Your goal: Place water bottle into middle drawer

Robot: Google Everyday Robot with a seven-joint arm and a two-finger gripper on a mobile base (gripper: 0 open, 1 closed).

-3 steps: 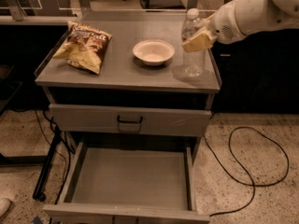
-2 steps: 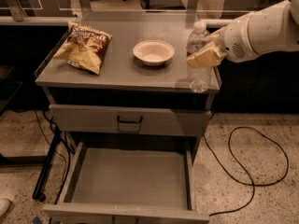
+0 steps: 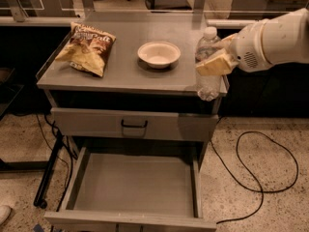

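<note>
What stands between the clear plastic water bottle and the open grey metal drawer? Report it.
The closed upper drawer. The gripper holds the clear plastic water bottle at the front corner of the grey cabinet top; the open grey metal drawer is bare.

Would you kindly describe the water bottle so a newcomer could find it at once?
Find the grey cabinet with the open drawer, then look to the top's front right corner. There the gripper, reaching in from the right, clasps the water bottle. It is the only clear, upright, white-capped thing; the bowl and chip bag lie further left.
</note>
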